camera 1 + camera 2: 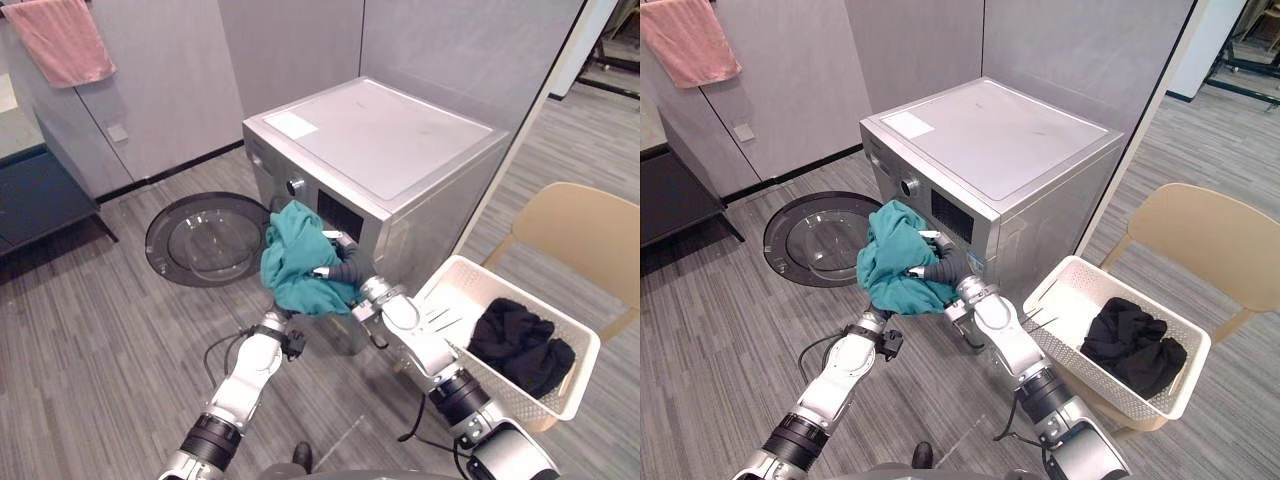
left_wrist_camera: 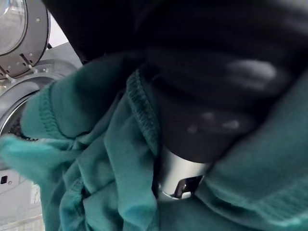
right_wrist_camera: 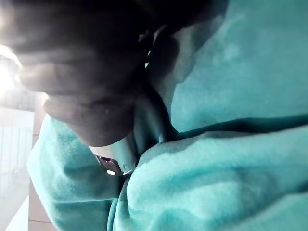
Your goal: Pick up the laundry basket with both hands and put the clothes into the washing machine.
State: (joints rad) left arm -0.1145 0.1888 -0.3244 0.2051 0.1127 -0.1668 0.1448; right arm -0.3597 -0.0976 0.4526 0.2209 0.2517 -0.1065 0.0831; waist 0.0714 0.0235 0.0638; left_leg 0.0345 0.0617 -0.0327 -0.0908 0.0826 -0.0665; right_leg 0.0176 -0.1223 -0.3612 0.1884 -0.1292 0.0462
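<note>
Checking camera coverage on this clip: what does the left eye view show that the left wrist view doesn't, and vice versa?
Left eye view: a white perforated plastic laundry basket holding a black garment, set on a beige chair; the right hand pinching the teal fabric garment. Left wrist view: the grey rim of the drum opening just past that garment, and the garment's stitched hem up close. Both: the teal garment, the silver washing machine and its round glass door, open.
</note>
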